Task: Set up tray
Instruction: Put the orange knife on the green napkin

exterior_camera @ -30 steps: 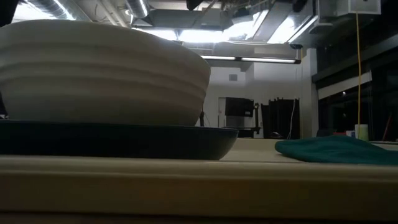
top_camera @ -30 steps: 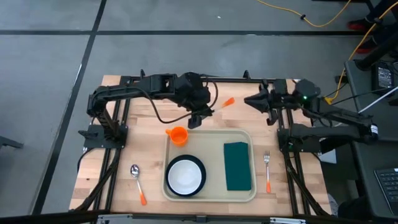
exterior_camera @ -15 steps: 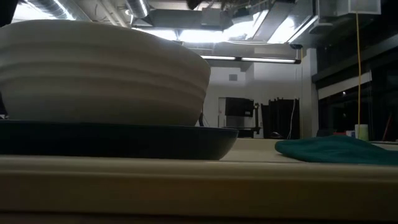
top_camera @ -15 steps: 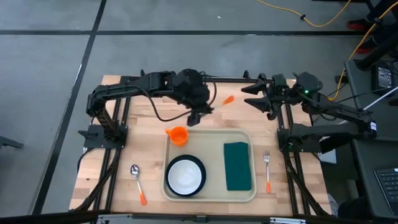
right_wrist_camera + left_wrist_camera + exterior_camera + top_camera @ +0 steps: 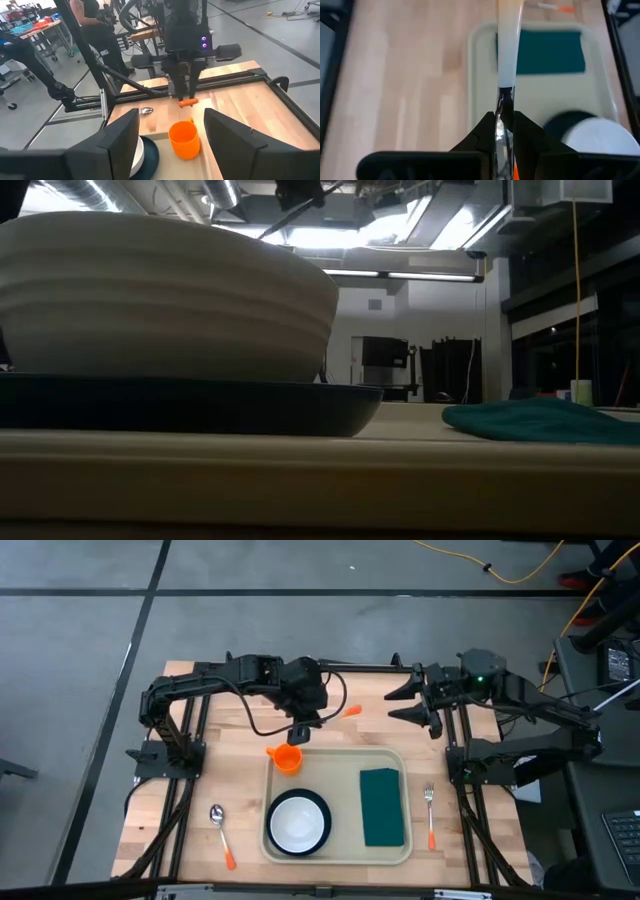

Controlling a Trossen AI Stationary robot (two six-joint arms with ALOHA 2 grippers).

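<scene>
My left gripper [image 5: 303,730] hangs above the table just beyond the cream tray [image 5: 345,765], shut on an orange-handled utensil [image 5: 340,714]. My right gripper [image 5: 393,705] stands open to the utensil's right, apart from it, with nothing between its fingers. On the tray lie a teal napkin [image 5: 382,806] and a dark plate [image 5: 322,823] bearing a white bowl [image 5: 298,823]. An orange cup [image 5: 285,757] stands at the tray's far left corner. The right wrist view shows the left gripper [image 5: 184,90] over the cup [image 5: 184,140]. My left gripper pinches the utensil's metal end [image 5: 504,102] between its two fingers, which slant downward. The utensil runs on ahead of the fingers, its orange handle end [image 5: 351,711] free and pointing toward the table's right. It is lifted clear of the table and the tray.
A spoon [image 5: 221,832] lies on the wood left of the tray and a fork [image 5: 430,815] right of it, both orange-handled. Bare wood shows along the far edge [image 5: 240,730]. A person [image 5: 92,25] stands in the room beyond the table.
My right gripper has opened. My left gripper has carried the utensil a little toward the table's left and tipped further down; the utensil stays clear of the table.
</scene>
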